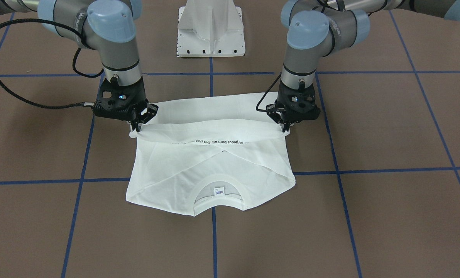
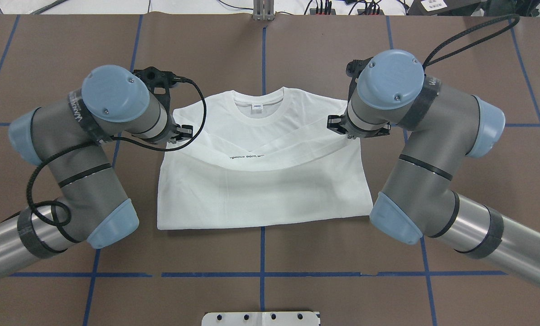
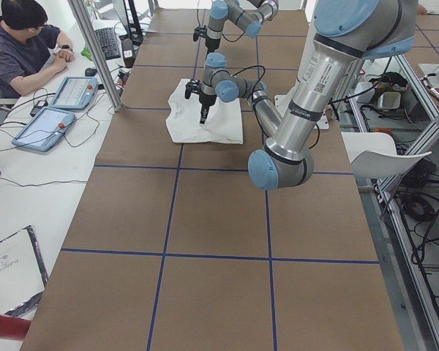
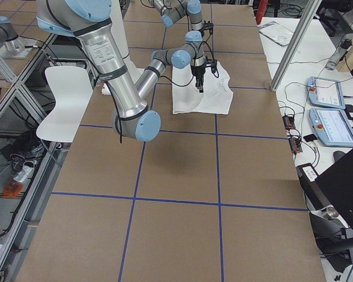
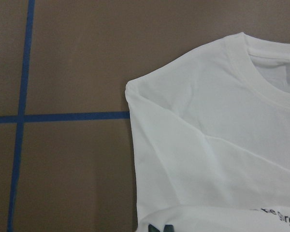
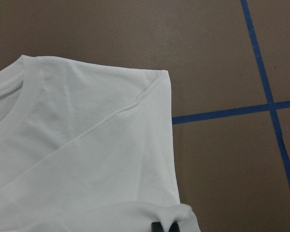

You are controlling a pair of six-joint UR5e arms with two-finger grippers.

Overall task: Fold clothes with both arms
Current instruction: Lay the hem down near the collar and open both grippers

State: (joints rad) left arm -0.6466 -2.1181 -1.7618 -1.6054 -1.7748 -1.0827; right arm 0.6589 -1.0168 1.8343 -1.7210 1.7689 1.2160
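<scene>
Brown worktop (image 2: 297, 45), taped in blue squares, carries it all. Your left arm (image 2: 84, 149) and right arm (image 2: 433, 136) each have jaws pinched shut on a hem corner of the white T-shirt (image 2: 261, 194), which lies mid-worktop with its hem doubled over toward the collar (image 1: 218, 178) and label (image 1: 219, 190).

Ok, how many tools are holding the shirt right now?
2. The left tool pinches the lifted fold's corner on the robot's left; the right tool pinches the opposite corner of the shirt.
</scene>
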